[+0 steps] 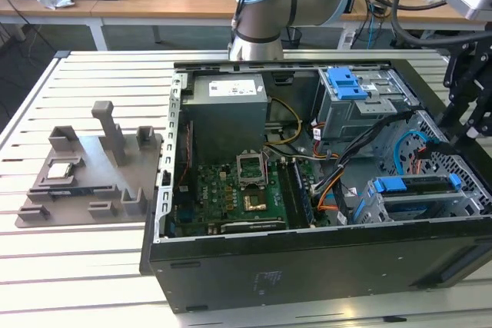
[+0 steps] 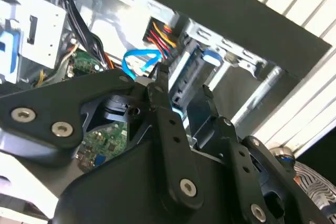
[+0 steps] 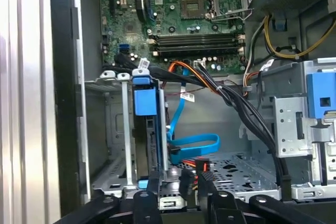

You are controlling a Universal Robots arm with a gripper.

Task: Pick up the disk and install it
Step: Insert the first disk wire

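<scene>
The disk (image 1: pixel 415 186) stands on edge in the metal drive cage (image 1: pixel 384 209) at the computer case's corner on the exterior view's right, its blue bracket (image 3: pixel 145 100) facing up. My black gripper (image 1: pixel 463 117) hangs above that corner. In both wrist views its two fingers (image 3: pixel 154 184) point down at the disk (image 2: pixel 185 77) and are spread a little wider than it. They do not touch it, so the gripper (image 3: pixel 178 182) is open and holds nothing. A blue data cable (image 3: pixel 194 142) and orange wires lie beside the disk.
The open case (image 1: pixel 307 266) lies on a slatted white table (image 1: pixel 84 266). Inside are the motherboard (image 1: pixel 246 190), the grey power supply (image 1: pixel 228 109) and a second cage with a blue latch (image 1: pixel 346 82). A grey fixture plate (image 1: pixel 84 174) with a small chip sits on the exterior view's left.
</scene>
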